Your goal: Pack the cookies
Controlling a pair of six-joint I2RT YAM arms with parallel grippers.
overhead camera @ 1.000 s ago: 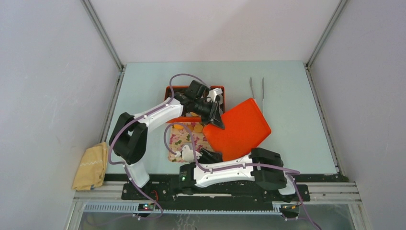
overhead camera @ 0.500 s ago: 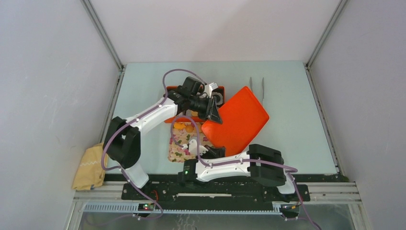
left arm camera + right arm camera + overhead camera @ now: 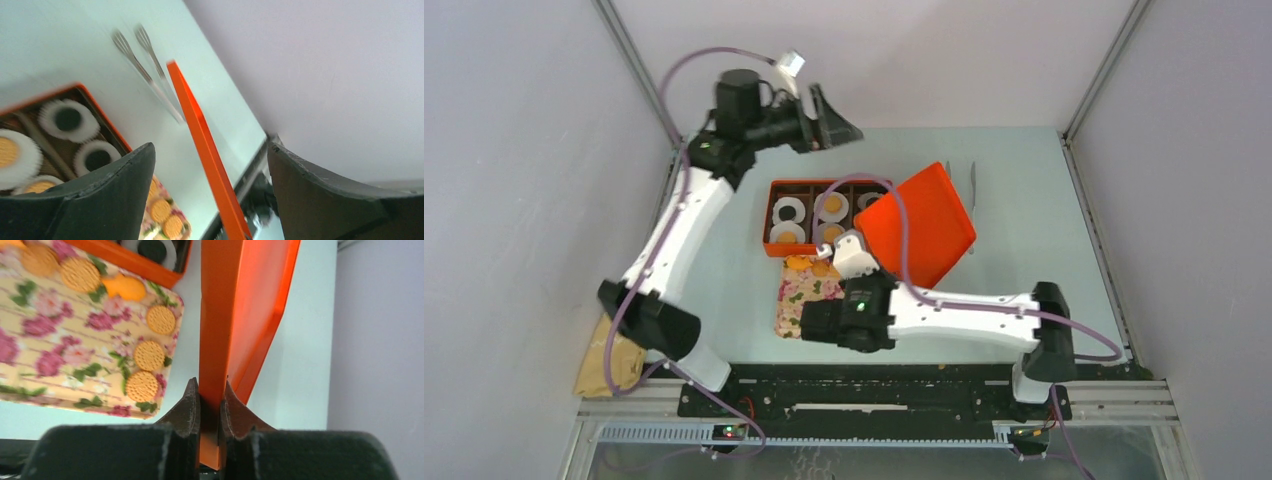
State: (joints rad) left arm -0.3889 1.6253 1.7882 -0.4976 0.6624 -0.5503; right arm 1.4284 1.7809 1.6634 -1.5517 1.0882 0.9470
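The right gripper (image 3: pixel 209 390) pinched the orange lid (image 3: pixel 924 225), tilted at three o'clock of the box (image 3: pixel 767 215) of cookies (image 3: pixel 832 205); the left gripper (image 3: pixel 829 118) gaped empty.

The two dark fingers (image 3: pixel 115 200) of the left claw (image 3: pixel 209 150) are seen at the lower corners, spread wide apart. Between them in the frame, an orange lid (image 3: pixel 202 140) is shown edge-on, tilted. At left, an orange compartment box (image 3: pixel 107 122) is seen with white paper cups (image 3: pixel 85 132); black cookies (image 3: pixel 67 119) are held in two, golden cookies (image 3: pixel 7 151) in the others. More golden biscuits (image 3: pixel 161 210) lie on a floral sheet (image 3: pixel 148 225) at the bottom. Metal tongs (image 3: pixel 145 75) lie on the pale desk (image 3: pixel 60 45) at upper left.
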